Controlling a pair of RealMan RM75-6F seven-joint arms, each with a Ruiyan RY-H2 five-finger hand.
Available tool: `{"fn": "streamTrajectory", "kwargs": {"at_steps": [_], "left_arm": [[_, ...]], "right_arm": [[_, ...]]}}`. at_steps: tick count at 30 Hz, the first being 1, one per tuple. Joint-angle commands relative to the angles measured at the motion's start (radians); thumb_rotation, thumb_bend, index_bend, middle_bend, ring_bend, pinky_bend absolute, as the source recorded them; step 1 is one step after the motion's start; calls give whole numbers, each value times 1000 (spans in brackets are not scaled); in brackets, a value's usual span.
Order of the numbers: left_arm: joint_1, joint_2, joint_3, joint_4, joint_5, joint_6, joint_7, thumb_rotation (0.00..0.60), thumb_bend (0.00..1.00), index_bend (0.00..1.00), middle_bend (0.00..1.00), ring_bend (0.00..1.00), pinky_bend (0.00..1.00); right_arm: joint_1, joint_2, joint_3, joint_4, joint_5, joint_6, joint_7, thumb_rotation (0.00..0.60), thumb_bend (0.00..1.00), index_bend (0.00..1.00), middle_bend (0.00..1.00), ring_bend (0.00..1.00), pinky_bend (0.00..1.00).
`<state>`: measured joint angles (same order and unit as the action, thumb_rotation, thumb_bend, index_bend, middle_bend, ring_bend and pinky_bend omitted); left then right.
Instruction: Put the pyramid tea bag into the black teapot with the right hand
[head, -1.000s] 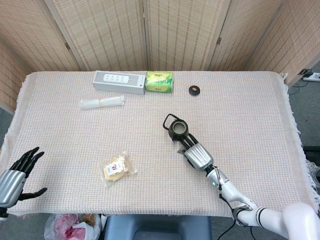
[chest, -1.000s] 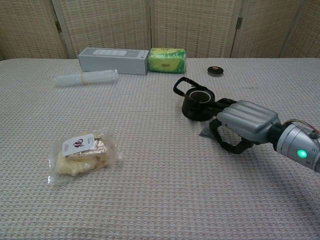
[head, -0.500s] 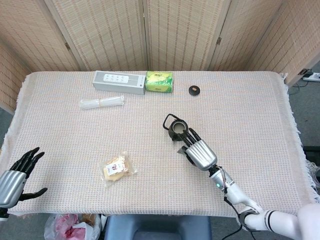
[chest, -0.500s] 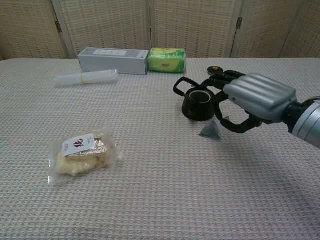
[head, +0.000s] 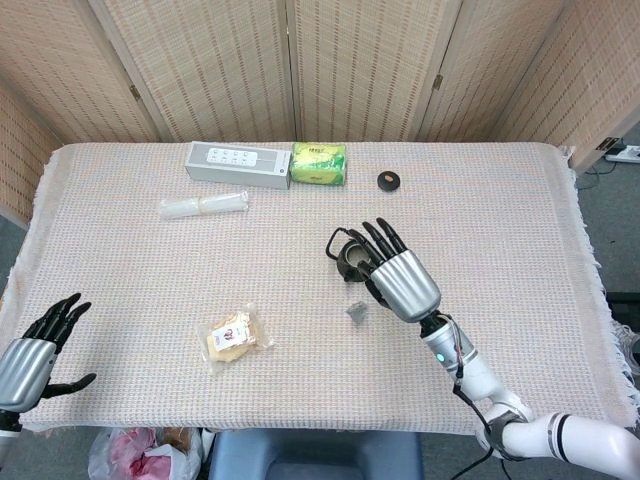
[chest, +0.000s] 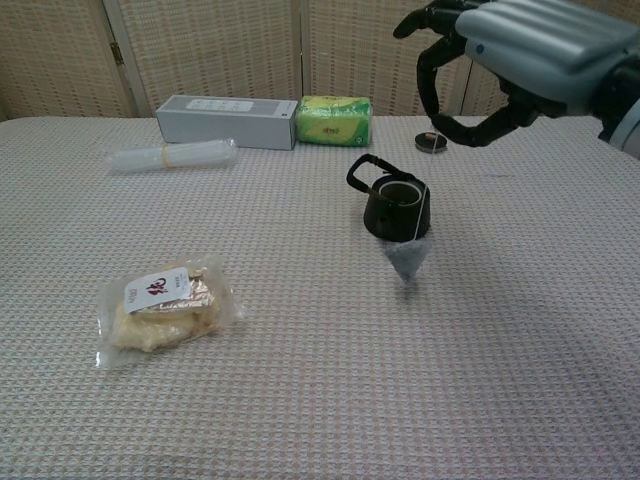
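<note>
The black teapot (chest: 393, 207) stands open-topped mid-table; in the head view the teapot (head: 351, 259) is partly hidden behind my right hand's fingers. My right hand (chest: 520, 48) is raised high above the table and pinches a thin string. From that string the grey pyramid tea bag (chest: 407, 260) hangs just in front of the teapot, close over the cloth. Seen from the head, the tea bag (head: 357, 312) shows left of my right hand (head: 402, 282). At the near left table edge, my left hand (head: 30, 361) holds nothing, fingers apart.
A wrapped snack packet (chest: 163, 306) lies front left. At the back are a grey box (chest: 226, 121), a green packet (chest: 333, 119) and a clear plastic roll (chest: 172, 155). The small black teapot lid (chest: 431, 141) lies behind the teapot.
My right hand has risen from the table beside the teapot, lifting the tea bag off the cloth by its string. The left hand has stayed put.
</note>
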<state>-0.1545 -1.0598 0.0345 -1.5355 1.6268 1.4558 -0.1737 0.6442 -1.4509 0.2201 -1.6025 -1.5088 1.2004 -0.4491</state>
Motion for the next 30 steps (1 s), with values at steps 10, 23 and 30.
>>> {"fn": "streamTrajectory", "kwargs": {"at_steps": [10,23,30], "left_arm": [[-11,7,-13,6,-28,-27,-26,600,143,0,0,0,219],[-17,17,-23,16,-53,-43,-65,600,142,0,0,0,219],[-19,16,-29,19,-72,-55,-65,600,142,0,0,0,219]], "right_arm": [[67,12,95,-29,90,-29,-8,600,384,603,119,0,0],[120,4,139,-5,166,-47,-3,600,385,603,120,0,0],[134,7,144,32,182,-47,22,600,386,603,120,0,0]]}}
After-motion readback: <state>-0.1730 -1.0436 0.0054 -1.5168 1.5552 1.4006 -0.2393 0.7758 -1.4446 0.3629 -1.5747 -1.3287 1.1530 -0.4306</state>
